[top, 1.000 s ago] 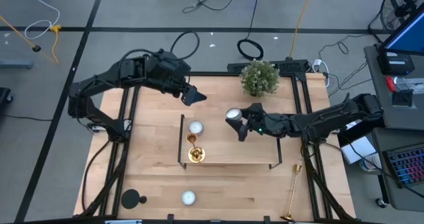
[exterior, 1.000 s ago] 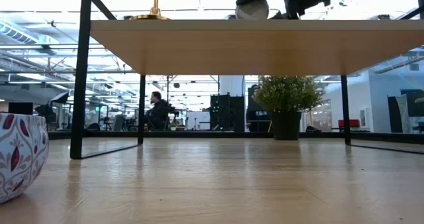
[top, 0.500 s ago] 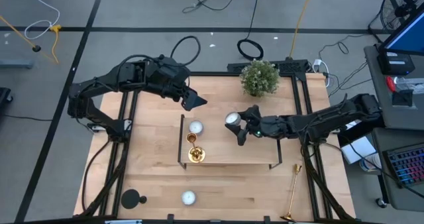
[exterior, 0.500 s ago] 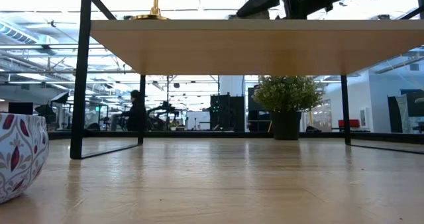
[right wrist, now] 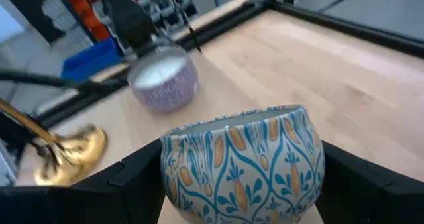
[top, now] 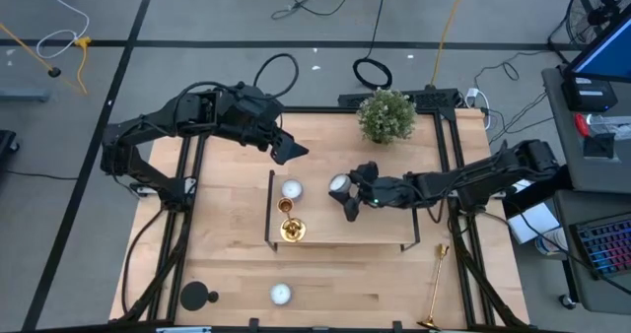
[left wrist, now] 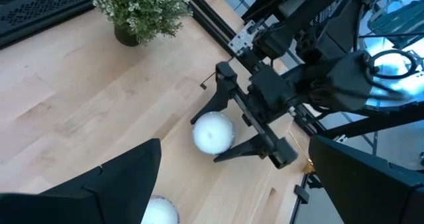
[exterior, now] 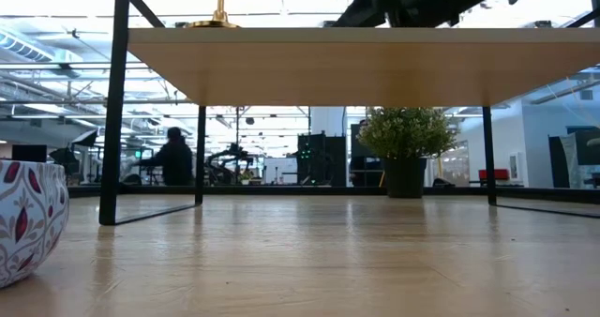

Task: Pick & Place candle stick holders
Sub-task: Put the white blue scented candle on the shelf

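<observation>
1. High view. Wooden table [top: 237,274] carrying a long wooden black-framed stand [top: 385,230]. One gold candlestick [top: 290,225] stands on the stand's left end, with a white candle [top: 292,189] just beside it. A second gold candlestick [top: 435,289] lies at the table's right edge. A black round-based holder [top: 195,296] sits at the near left corner; another white candle [top: 281,294] is near the front edge. Potted plant [top: 385,115] at the far edge. Right gripper [top: 347,189] is over the stand, clasping a small candle bowl [top: 339,183]. Left gripper [top: 290,147] hangs above the table's far left part, holding nothing.

2. Low view. Underside of the stand; the gold candlestick's base shows on top at left. A patterned red-and-white bowl [exterior: 28,218] sits at the near left edge. A person [exterior: 172,160] is in the room behind.

3. Left wrist view. Own fingers spread wide, empty. The right gripper beyond has the white-filled bowl between its fingers.

4. Right wrist view. Fingers clamp a blue-and-orange patterned candle bowl on both sides. Beyond: a candle in a lilac jar, and the gold candlestick's base.
</observation>
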You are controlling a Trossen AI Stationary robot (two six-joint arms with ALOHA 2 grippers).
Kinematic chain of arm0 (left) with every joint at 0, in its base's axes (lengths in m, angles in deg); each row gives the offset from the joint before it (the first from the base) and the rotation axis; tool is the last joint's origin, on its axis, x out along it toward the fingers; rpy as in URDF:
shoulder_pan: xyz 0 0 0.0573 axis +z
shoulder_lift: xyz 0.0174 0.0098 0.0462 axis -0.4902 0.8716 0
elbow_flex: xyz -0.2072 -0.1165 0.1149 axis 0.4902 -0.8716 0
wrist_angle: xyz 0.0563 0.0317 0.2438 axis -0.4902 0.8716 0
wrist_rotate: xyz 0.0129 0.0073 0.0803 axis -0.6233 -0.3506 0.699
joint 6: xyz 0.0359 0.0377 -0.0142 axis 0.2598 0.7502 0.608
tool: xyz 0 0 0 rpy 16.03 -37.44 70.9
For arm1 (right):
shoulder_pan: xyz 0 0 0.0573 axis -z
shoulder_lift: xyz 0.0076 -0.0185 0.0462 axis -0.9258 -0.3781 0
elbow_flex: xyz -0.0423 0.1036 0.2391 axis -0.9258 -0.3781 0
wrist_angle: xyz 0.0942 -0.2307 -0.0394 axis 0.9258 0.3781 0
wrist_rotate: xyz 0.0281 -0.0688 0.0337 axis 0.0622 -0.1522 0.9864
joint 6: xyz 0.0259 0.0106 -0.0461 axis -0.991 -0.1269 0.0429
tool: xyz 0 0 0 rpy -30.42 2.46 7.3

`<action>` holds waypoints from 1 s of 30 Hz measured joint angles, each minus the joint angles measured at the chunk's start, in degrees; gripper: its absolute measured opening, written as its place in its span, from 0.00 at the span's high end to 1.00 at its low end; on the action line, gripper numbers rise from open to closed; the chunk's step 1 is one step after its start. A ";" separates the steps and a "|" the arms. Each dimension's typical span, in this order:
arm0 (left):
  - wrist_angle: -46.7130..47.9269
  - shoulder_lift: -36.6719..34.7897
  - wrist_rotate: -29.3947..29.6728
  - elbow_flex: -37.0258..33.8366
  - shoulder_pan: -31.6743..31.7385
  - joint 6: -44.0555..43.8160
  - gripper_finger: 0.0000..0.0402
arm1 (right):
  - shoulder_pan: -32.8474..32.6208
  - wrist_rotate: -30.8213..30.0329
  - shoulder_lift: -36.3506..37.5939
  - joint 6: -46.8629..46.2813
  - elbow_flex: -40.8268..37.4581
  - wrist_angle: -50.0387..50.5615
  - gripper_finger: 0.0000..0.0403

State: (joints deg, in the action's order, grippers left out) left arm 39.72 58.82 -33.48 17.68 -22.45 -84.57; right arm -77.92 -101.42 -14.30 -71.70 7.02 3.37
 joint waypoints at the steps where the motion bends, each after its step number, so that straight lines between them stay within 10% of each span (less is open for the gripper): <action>1: 0.00 0.00 0.20 0.00 -0.15 0.00 0.03 | 0.00 0.04 -0.15 -0.05 0.02 0.91 0.27; 30: -0.02 0.00 1.81 0.00 -1.44 0.28 0.03 | 0.00 1.36 -0.12 1.49 0.26 4.58 0.17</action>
State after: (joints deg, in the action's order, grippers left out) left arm 39.70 58.82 -31.67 17.68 -23.88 -84.28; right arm -77.92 -100.06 -14.42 -70.22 7.28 7.95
